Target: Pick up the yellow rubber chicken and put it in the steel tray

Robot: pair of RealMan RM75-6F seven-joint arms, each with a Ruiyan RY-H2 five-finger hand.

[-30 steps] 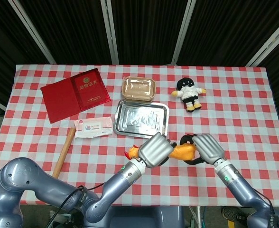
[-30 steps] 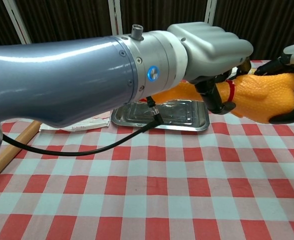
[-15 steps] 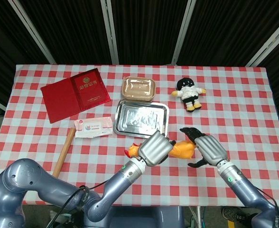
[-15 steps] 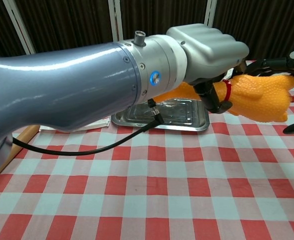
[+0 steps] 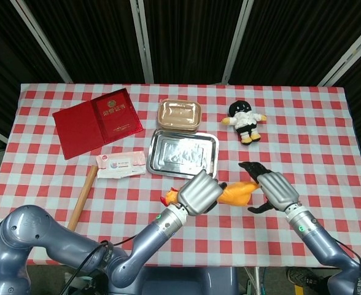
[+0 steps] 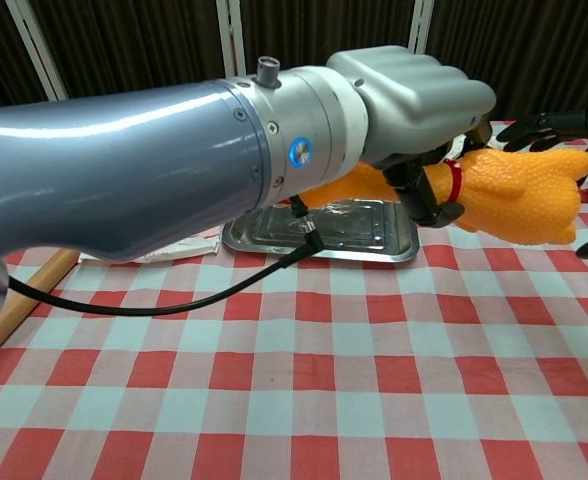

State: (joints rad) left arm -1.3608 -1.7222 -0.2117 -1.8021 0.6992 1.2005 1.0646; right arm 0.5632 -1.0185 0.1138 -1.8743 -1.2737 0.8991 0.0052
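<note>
The rubber chicken (image 5: 236, 193) is yellow-orange, with a red band at its neck and a red comb on the head. It lies roughly level above the surface, gripped by its neck by the left hand (image 5: 199, 193); the chicken shows on both sides of that hand. The steel tray (image 5: 183, 153) is a shallow shiny rectangle with rounded corners, flat on the surface, nothing inside. The chicken is just in front of the tray's near edge, not over it.

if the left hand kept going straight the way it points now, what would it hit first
Probably the right hand. The left hand, holding the yellow rubber chicken, points up-table and to the right, past the tray; depth is unclear, so it might pass above.
</note>
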